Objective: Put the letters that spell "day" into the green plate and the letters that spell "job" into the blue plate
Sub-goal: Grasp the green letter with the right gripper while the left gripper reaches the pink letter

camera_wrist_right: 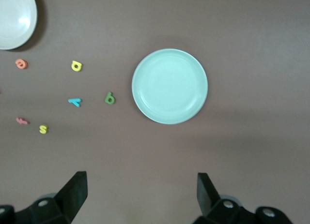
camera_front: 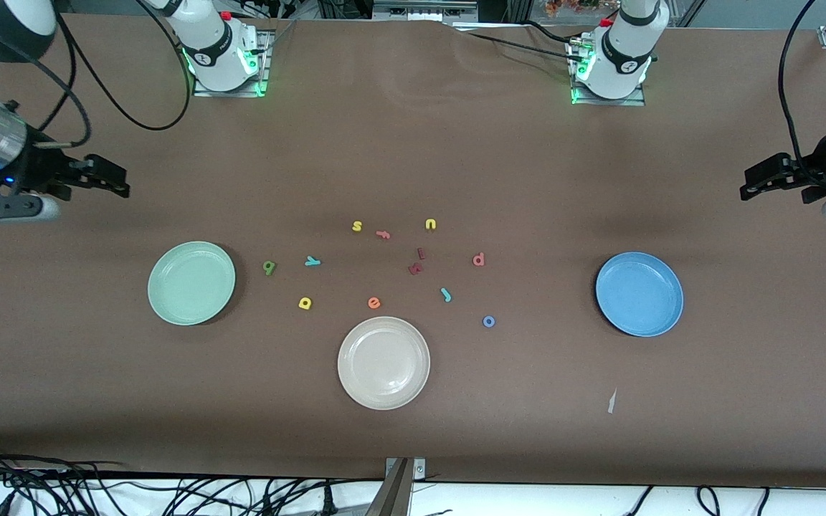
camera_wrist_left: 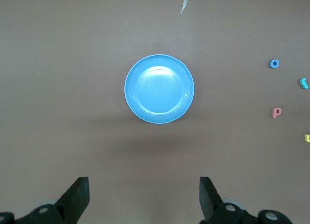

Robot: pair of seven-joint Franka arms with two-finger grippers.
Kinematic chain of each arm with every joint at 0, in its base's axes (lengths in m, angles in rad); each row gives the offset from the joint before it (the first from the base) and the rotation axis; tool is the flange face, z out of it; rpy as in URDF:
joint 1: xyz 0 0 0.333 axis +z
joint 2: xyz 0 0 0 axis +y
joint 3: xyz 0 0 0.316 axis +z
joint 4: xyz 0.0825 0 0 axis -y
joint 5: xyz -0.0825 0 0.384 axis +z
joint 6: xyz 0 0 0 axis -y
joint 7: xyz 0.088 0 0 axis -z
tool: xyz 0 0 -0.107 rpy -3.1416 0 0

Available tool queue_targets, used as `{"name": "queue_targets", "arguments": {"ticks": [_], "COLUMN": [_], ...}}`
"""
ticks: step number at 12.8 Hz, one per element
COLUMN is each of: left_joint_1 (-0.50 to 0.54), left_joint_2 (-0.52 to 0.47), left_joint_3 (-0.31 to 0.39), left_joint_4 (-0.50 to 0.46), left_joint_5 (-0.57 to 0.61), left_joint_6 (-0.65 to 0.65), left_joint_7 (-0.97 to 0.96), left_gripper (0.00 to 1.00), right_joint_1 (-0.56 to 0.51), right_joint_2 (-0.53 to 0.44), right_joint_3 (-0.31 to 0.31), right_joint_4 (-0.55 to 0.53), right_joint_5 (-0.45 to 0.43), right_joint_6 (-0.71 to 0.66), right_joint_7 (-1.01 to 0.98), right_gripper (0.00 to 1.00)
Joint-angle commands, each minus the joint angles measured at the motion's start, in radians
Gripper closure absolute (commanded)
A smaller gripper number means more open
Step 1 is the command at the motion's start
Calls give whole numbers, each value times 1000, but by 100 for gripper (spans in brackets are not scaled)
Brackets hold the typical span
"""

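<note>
The green plate (camera_front: 191, 282) (camera_wrist_right: 170, 86) lies toward the right arm's end, the blue plate (camera_front: 639, 294) (camera_wrist_left: 159, 88) toward the left arm's end; both hold nothing. Beside the green plate lie the dark green b (camera_front: 269, 267) (camera_wrist_right: 110, 98), teal y (camera_front: 312, 261) (camera_wrist_right: 74, 101) and yellow a (camera_front: 305, 303) (camera_wrist_right: 76, 66). Nearer the blue plate lie the salmon d (camera_front: 478, 259) (camera_wrist_left: 276, 112), teal j (camera_front: 446, 294) (camera_wrist_left: 303, 82) and blue o (camera_front: 488, 322) (camera_wrist_left: 274, 64). My right gripper (camera_front: 125, 183) (camera_wrist_right: 142, 192) and left gripper (camera_front: 745, 185) (camera_wrist_left: 144, 192) hang open and empty, high over the table's ends.
A cream plate (camera_front: 383, 362) sits nearest the front camera, mid-table. Other letters lie among the rest: yellow s (camera_front: 357, 226), pink f (camera_front: 383, 233), yellow u (camera_front: 430, 224), orange e (camera_front: 374, 302) and two dark red letters (camera_front: 415, 269). A paper scrap (camera_front: 611, 401) lies near the blue plate.
</note>
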Motion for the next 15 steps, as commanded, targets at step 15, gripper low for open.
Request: {"name": "queue_targets", "arguments": {"ticks": [15], "left_joint_1": [-380], "left_joint_2": [483], "left_joint_3": [-13], "left_joint_4": [20], "left_joint_5": [-99], "left_joint_6": [434], "left_joint_7": [-295], "left_gripper": [0], "right_joint_1": [226], "right_joint_2": [322], "right_joint_3": [-3], "right_joint_4": [-289], "right_joint_5": [-5], "right_joint_6": [699], "right_joint_7": [417], "right_gripper": [0]}}
